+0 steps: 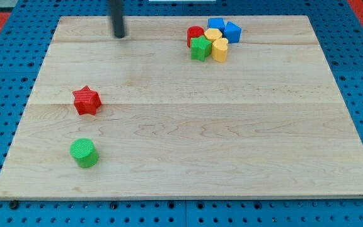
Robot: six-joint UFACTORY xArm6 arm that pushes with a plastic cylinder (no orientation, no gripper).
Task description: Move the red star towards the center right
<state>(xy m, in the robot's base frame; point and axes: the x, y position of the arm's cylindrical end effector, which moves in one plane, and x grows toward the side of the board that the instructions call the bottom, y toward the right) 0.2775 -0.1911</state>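
Rod cut off by the view's top edge, upper part out of sight; motion-blurred, so exact contact with the tabletop point(244, 157) hard to judge. My tip point(119, 36) near the view's top left, well apart from every block; no hand here, just a bare rod touching nothing. Red star point(86, 101) at the left, green cylinder point(84, 153) below it. Tight cluster at top right: red block point(194, 34) partly hidden, green star point(200, 47), yellow blocks point(220, 50), blue blocks point(232, 30); shapes there hard to separate.
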